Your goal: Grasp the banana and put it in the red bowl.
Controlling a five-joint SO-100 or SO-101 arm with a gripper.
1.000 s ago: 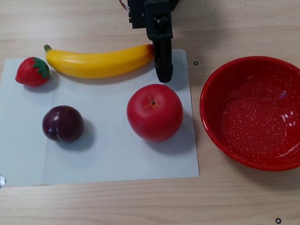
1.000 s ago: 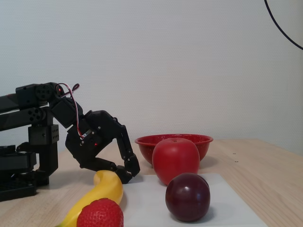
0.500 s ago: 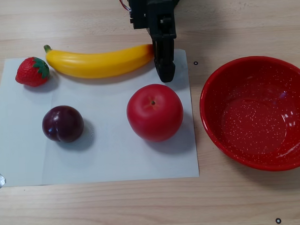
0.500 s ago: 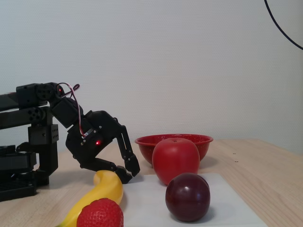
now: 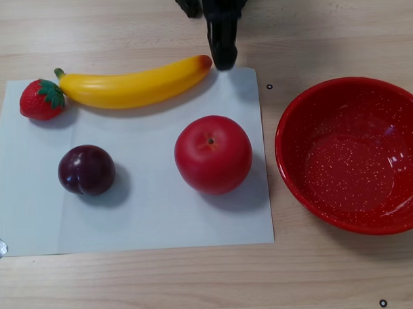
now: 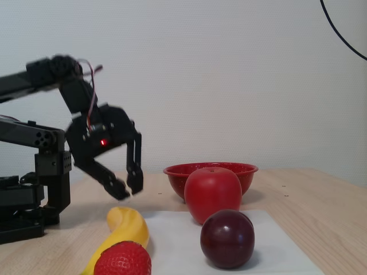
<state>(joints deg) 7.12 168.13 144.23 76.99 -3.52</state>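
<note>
The yellow banana (image 5: 133,86) lies along the far edge of a white sheet, green stem to the left and orange-red end to the right in the other view. In the fixed view the banana (image 6: 129,228) points away towards the arm. The red bowl (image 5: 295,172) stands empty on the wood to the right of the sheet; its rim (image 6: 248,168) shows behind the apple. My black gripper (image 5: 222,59) hangs just beyond the banana's orange-red end. In the fixed view the gripper (image 6: 128,191) is open and empty, a little above the table.
On the white sheet (image 5: 147,217) are a strawberry (image 5: 42,99) by the banana's stem, a dark plum (image 5: 86,170) and a red apple (image 5: 213,154). The apple (image 6: 212,192) stands between banana and bowl. The arm's base (image 6: 34,195) is at the left.
</note>
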